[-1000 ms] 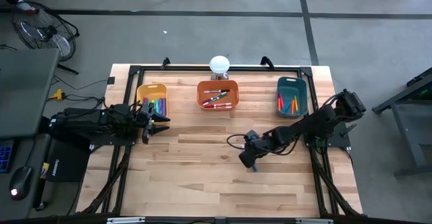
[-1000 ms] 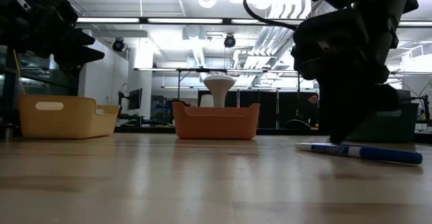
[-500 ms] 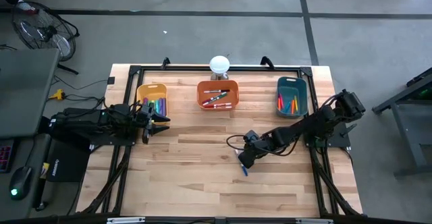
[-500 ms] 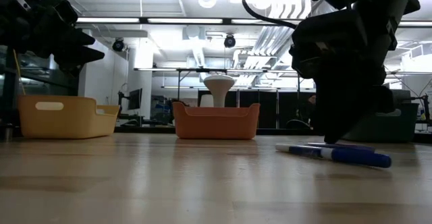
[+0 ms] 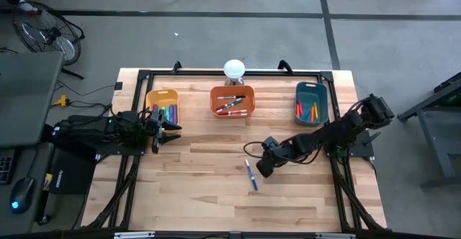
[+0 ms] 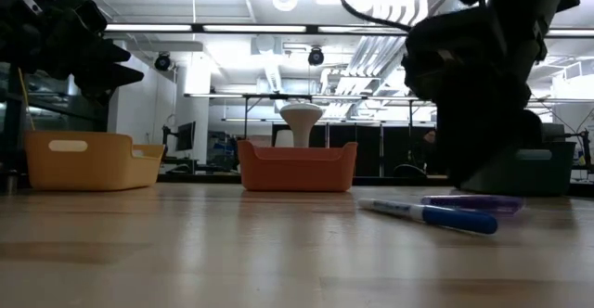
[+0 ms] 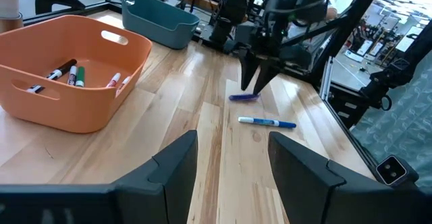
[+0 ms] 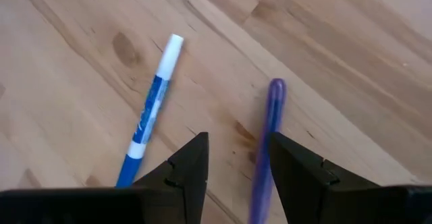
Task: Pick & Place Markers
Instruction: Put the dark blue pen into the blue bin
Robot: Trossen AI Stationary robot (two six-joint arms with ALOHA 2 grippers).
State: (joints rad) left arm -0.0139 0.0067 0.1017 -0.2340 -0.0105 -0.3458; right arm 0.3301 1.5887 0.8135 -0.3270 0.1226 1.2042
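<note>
Two markers lie flat on the wooden table near its middle: a blue one with a white end (image 5: 251, 176) (image 8: 152, 113) and a purple one (image 8: 268, 133) (image 7: 244, 97). My right gripper (image 8: 236, 164) (image 5: 263, 170) slants down over the purple marker, open, with that marker lying between its fingers. The blue marker lies apart, on the gripper's left side. In the high view the gripper hides the purple marker. My left gripper (image 5: 171, 129) (image 7: 233, 170) waits open beside the yellow bin (image 5: 162, 106), clear of everything. My right gripper stands astride the purple marker, which runs close along one finger (image 8: 297, 166). I cannot tell whether that finger touches it. The marker lies flat on the table.
Along the far edge stand a yellow bin, an orange bin (image 5: 233, 101) and a teal bin (image 5: 311, 104), each with markers in it. A white round-topped object (image 5: 234, 69) stands behind the orange bin. Bare wood stretches across the near half of the table.
The blue marker has slid out from under my right gripper toward the table's left edge and now lies in plain sight beside it. The purple marker now shows on the table below the gripper in the low view.
</note>
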